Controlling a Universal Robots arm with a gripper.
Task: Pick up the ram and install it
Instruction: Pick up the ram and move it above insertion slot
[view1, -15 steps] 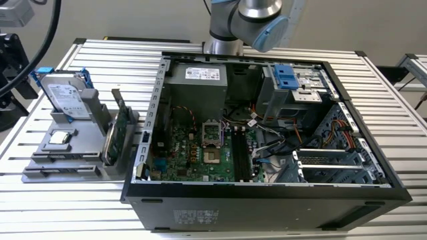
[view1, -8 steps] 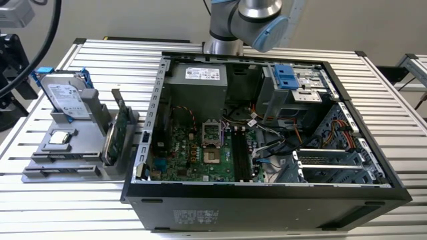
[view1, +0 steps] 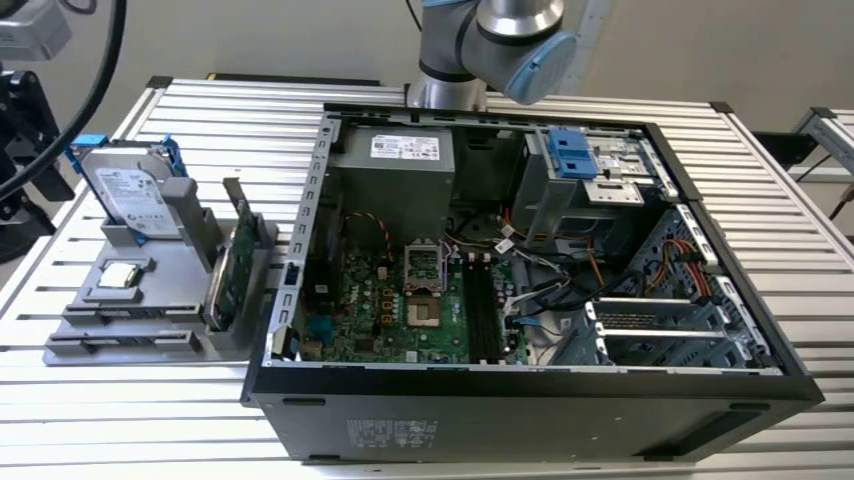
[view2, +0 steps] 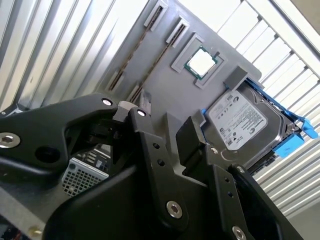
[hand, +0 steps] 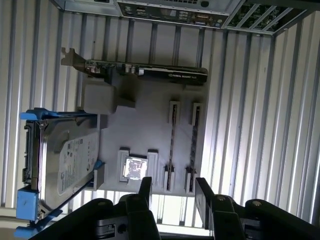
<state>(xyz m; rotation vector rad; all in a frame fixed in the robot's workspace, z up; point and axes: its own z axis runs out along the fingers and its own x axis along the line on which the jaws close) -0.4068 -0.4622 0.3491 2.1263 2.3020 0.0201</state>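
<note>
- The ram (hand: 173, 142) is seen on edge in a slot of the grey holder (hand: 145, 125).
- The pincer (hand: 174, 192) is held open, empty, near it.
- It is judged light, stiff and fragile; its flat faces are best pinched mid-length.

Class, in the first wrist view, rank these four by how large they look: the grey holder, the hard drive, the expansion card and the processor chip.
Largest to smallest:
1. grey holder
2. hard drive
3. expansion card, seen edge-on: longer than the drive but far thinner
4. processor chip
</note>
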